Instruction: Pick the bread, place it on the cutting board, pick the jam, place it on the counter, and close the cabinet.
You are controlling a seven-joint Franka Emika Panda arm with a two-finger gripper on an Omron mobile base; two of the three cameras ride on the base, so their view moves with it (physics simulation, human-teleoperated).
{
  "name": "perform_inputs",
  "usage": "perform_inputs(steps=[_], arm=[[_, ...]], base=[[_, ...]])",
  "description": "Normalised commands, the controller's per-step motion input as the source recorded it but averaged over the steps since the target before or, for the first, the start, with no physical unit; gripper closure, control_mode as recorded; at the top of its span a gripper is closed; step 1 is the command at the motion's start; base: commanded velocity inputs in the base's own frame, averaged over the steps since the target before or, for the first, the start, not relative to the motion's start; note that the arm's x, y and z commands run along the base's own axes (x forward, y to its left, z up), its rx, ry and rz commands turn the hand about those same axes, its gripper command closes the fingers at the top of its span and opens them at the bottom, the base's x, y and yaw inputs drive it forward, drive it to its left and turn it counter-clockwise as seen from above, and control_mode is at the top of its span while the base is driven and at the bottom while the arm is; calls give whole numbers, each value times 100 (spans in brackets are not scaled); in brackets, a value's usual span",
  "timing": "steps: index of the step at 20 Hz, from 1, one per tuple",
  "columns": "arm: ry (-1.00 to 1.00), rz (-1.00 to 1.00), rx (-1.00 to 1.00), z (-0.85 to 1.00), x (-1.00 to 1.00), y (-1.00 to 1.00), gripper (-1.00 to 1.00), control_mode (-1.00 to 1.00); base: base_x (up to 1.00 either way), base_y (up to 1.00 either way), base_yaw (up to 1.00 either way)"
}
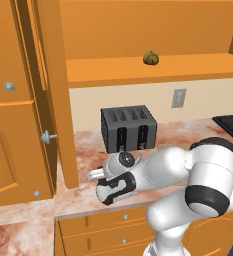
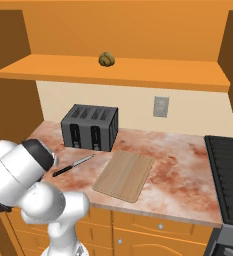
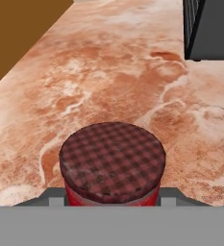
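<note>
Currently the tool is clamped on the jam, low over the surface left of the toaster. Letting go before touchdown could topple the jar; meanwhile the bread sits in the cabinet, off the cutting board.

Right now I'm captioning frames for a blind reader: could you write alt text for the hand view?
A red jam jar with a dark checked lid sits between the pincer tips, above the reddish marbled counter. A black toaster corner shows at upper right, and orange wood at upper left.
</note>
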Motion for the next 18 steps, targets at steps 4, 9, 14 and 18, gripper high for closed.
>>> perform_inputs(steps=[4,9,14,18], arm=[[0,0,0,-17,0,2,100,-100],[0,0,0,-14,0,3,100,-100],[0,0,0,-14,0,3,100,-100],[0,0,0,-17,2,6,100,-100]], base=[[0,0,0],[0,0,0],[0,0,0],[0,0,0]])
